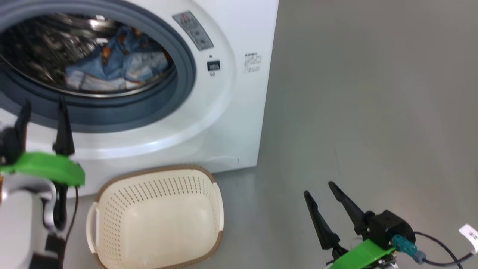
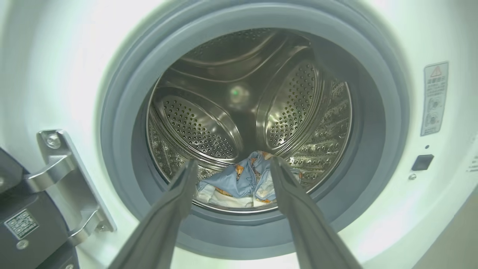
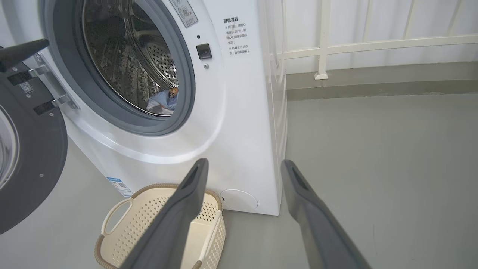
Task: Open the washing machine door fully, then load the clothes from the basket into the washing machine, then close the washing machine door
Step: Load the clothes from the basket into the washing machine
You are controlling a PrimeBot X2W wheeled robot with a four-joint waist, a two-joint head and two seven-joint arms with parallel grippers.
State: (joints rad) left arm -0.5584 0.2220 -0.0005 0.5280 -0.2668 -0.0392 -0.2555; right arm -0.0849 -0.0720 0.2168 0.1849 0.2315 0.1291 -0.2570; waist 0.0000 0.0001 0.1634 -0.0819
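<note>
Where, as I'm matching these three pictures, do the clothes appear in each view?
Head view: the clothes lie in the drum, upper left.
Left wrist view: the clothes at the drum's bottom, lower centre.
Right wrist view: the clothes, a small patch left of centre, upper half.
Shared landmark: the small black latch slot on the white front, right of the drum.

shiny perforated steel drum (image 2: 209,123), perforated plastic basket (image 1: 157,220)

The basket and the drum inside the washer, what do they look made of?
Basket: probably moulded plastic, matte cream, with neat rows of holes; its brown rim looks woven, perhaps plastic too. Drum: shiny perforated metal, likely stainless steel, given its mirror-like reflections.
</note>
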